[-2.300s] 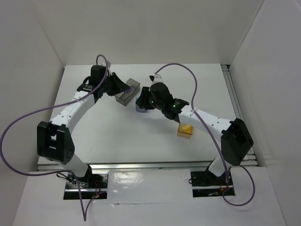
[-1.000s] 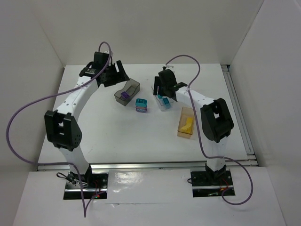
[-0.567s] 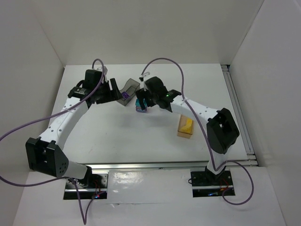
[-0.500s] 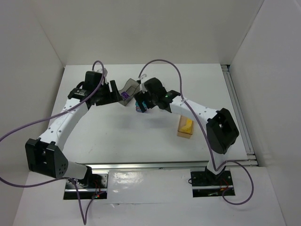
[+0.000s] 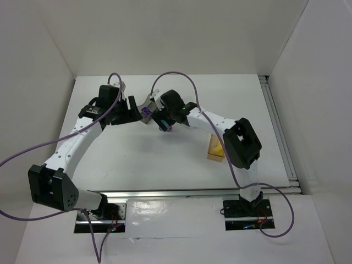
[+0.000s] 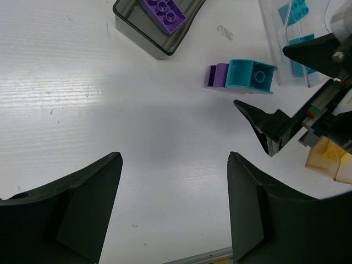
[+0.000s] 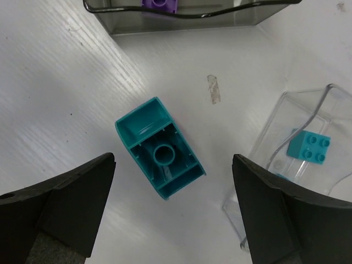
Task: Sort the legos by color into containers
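Fingers [image 7: 66,209] of the right gripper [image 7: 173,165]: spread wide, flanking without touching one teal lego [image 7: 159,157] lying on a purple one, hollow underside showing; left gripper [image 6: 174,159] fingers likewise spread, holding nothing. Lego judged light, rigid, slick-walled; best pinched across its two flat long sides. Beyond: clear bin [image 7: 264,143] holding teal pieces [image 7: 308,147], smoky bin [image 7: 181,22] holding a purple piece [image 7: 159,4].

Fixed top camera high behind the near edge, looking down across the whole table [image 5: 165,159], both wrist cameras close above mid-table, facing straight down, sharing the teal brick [image 7: 159,155] and smoky bin [image 6: 140,30]
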`<action>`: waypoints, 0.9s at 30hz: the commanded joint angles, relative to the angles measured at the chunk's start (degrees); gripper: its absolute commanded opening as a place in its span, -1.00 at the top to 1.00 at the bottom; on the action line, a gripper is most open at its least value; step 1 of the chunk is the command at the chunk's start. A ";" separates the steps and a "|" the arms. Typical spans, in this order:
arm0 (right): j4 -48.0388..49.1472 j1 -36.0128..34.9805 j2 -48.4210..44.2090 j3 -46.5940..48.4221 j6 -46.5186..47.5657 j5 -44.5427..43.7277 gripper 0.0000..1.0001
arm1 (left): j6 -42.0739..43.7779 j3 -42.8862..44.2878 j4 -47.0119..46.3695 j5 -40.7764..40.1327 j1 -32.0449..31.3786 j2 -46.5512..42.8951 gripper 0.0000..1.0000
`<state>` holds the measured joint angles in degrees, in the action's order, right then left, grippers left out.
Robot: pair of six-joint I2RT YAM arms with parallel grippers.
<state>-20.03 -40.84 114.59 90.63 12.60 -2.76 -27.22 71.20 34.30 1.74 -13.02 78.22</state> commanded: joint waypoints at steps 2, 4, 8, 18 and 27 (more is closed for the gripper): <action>-0.27 0.32 0.90 2.89 1.81 1.53 -0.83 | 0.94 -0.53 -0.99 -0.24 -0.17 -1.57 -0.62; -0.27 0.32 1.52 3.94 1.12 2.06 -0.77 | 0.94 -0.53 -0.99 -0.24 -0.17 -1.57 -0.62; -0.27 0.32 2.05 4.47 1.11 2.68 -0.38 | 0.94 -0.53 -0.99 0.28 -0.17 -1.57 -0.62; -0.89 0.32 1.52 4.47 -0.74 1.36 0.34 | 0.42 -2.47 -2.66 2.04 -0.17 -0.97 -0.62; 0.78 4.44 -9.71 -2.37 -8.81 12.23 0.65 | 7.09 -9.57 -16.36 28.81 -0.17 -1.49 -0.69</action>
<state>-20.67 -39.33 113.49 90.06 8.27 2.98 -24.23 64.31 26.00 14.37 -12.91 78.08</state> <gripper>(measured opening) 0.459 0.843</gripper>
